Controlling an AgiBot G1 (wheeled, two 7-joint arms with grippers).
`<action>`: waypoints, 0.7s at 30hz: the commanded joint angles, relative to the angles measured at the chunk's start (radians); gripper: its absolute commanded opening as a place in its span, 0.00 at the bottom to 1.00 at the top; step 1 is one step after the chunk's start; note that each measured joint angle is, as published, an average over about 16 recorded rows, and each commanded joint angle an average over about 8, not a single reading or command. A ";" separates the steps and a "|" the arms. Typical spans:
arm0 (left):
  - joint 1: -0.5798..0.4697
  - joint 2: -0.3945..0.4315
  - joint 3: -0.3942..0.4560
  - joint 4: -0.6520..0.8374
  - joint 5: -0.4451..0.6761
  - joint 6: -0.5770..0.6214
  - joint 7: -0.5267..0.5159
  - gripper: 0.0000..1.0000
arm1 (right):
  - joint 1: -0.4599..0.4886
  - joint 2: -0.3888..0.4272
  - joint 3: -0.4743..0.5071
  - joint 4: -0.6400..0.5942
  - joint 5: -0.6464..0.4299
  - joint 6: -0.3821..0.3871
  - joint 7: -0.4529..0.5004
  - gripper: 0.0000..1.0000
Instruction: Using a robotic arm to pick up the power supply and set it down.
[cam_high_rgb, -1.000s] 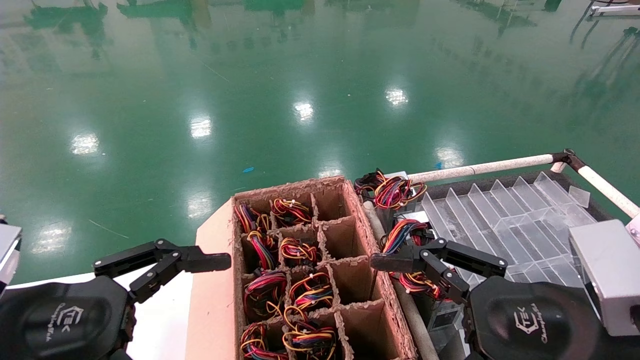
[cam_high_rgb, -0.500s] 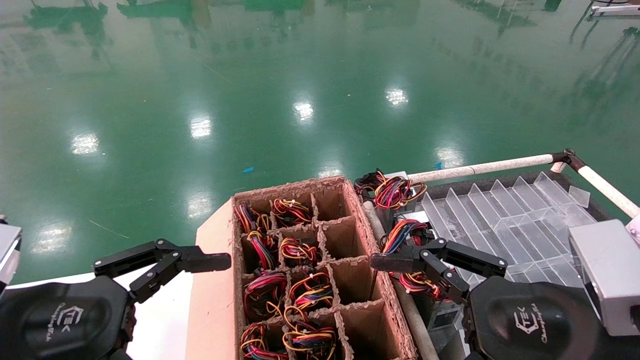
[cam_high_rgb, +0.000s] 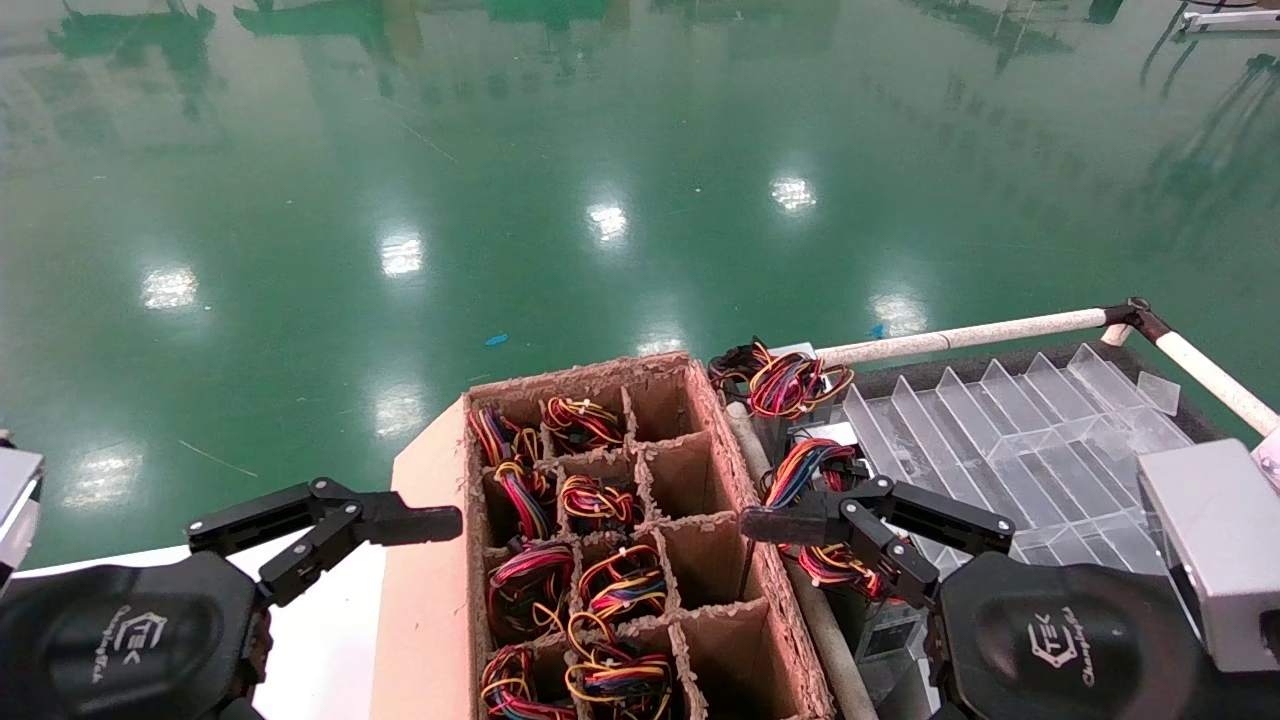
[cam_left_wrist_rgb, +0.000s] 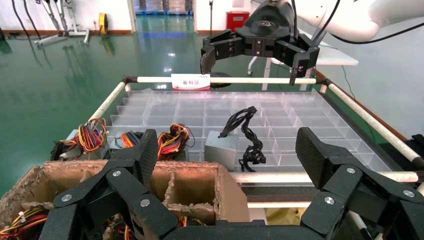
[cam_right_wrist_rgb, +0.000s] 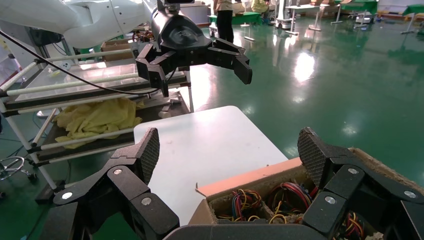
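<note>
Apparently, power supply (cam_left_wrist_rgb: 221, 145) lies beyond open left gripper (cam_left_wrist_rgb: 227, 155).

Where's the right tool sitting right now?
In the head view the right tool hovers open over the right wall of the cardboard box, beside the power supplies at the clear tray's left edge.

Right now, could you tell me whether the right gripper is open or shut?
Open: the right gripper shows its fingers spread wide, nothing between them.
</note>
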 joint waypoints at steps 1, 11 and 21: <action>0.000 0.000 0.000 0.000 0.000 0.000 0.000 1.00 | 0.000 0.000 0.000 0.000 0.000 0.000 0.000 1.00; 0.000 0.000 0.000 0.000 0.000 0.000 0.000 0.48 | 0.000 0.000 0.000 0.000 0.000 0.000 0.000 1.00; 0.000 0.000 0.000 0.000 0.000 0.000 0.000 0.00 | 0.000 0.000 0.000 0.000 0.000 0.000 0.000 1.00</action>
